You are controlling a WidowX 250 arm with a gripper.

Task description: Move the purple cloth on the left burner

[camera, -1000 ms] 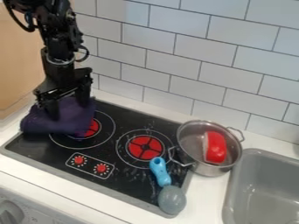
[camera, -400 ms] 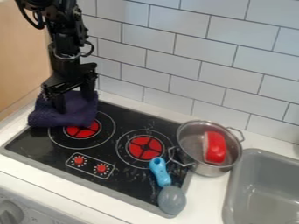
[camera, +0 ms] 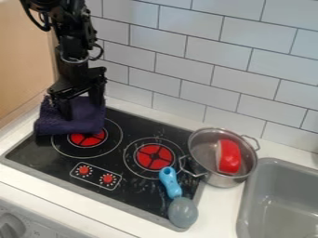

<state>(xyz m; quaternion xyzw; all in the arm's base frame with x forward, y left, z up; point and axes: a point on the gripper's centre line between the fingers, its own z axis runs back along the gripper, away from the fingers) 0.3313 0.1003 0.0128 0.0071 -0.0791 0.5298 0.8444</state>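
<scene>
Spread wide, the two fingers of the claw (camera: 81, 111) reach down onto the purple cloth (camera: 56, 127), and we see fabric between them. We cannot tell whether they pinch any of it or merely press on it. Our cloth lies over the stove's back left corner, overlapping the rear edge of the left burner (camera: 88, 140). The fingertips are hard for us to make out against the dark fabric, and the sink (camera: 278, 168) is cut off at the right.

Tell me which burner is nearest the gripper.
The left burner, partly overlapped by the purple cloth; the right burner, beside the pot, is farther off.
</scene>
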